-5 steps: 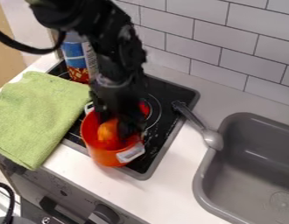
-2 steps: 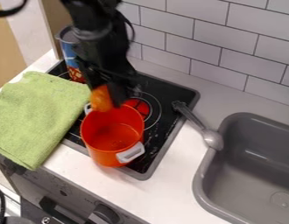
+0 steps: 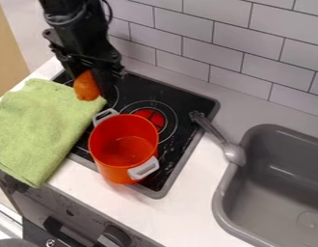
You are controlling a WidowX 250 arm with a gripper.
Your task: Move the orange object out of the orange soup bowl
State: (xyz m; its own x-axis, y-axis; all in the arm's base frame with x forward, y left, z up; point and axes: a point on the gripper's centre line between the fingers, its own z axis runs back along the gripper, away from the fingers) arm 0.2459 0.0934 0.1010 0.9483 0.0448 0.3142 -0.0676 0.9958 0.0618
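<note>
The black gripper (image 3: 94, 79) hangs over the back left part of the stove, shut on the orange object (image 3: 87, 87), which is rounded and tilted between its fingers. The orange soup bowl (image 3: 112, 165), a deep pot with grey handles, stands upright on the front of the stove, to the right of and below the gripper. Only the bowl's bare orange inside shows; the orange object is outside it, up and to the left of its rim.
A green towel (image 3: 42, 126) lies left of the bowl, over the stove's edge. The black stovetop (image 3: 187, 102) has a red burner spot (image 3: 151, 118). A grey spoon (image 3: 220, 139) rests between stove and sink (image 3: 274, 193). A tiled wall (image 3: 264, 58) runs behind.
The gripper has risen out of the orange bowl and moved up and left with the orange object. The blue and red can behind it is now hidden. The bowl, towel and spoon have stayed put.
</note>
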